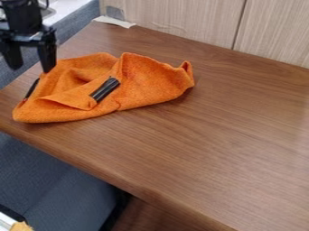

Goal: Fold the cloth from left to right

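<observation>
A brown wooden table (211,149) takes up most of what I see, with its grain running in long soft lines. Behind it stands a wall of pale wood panels (181,18), divided by a dark vertical joint. Blue-grey upholstery (48,171) is below the near edge of the table, and more of it is behind the upper left edge.

On the left part of the table lies the orange cloth (151,83). It is crumpled, with raised folds in the middle, a flap turned over toward the near side, and a corner standing up a little at its right end.

The black gripper (30,67) hangs down at the upper left, by the far left side of the cloth. Its two fingers are apart. One fingertip is at the cloth's edge, but whether it touches, I cannot tell.

A short, black ridged piece (105,89) lies slantwise on the cloth. A thin black object (32,89) is at the cloth's left edge, and a whitish strip (114,21) is at the table's far corner.
</observation>
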### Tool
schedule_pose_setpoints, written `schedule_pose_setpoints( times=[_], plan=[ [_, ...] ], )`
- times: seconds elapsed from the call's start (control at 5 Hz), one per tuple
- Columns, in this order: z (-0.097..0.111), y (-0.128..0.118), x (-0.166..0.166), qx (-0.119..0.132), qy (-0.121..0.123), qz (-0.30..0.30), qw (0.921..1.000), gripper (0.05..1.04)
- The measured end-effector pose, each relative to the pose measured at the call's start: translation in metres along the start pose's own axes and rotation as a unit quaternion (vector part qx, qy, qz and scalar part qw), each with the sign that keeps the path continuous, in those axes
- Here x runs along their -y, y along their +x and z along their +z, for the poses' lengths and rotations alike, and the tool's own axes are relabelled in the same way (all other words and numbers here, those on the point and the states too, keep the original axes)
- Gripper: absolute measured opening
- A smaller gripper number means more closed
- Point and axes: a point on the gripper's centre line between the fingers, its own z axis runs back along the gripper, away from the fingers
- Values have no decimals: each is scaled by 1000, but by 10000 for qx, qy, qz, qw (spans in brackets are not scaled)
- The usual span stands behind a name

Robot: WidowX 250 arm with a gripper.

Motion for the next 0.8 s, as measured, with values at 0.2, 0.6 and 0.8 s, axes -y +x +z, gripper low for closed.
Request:
schedule_pose_setpoints(
  times=[0.2, 0.6, 0.8],
  plan=[
    [-8, -7, -11, -9, -13, 95, 10000, 999],
    [-36, -8, -20, -307, -80, 195, 9993, 965],
    [-43, -7, -23, -363, -19, 261, 9990, 693]
  ],
)
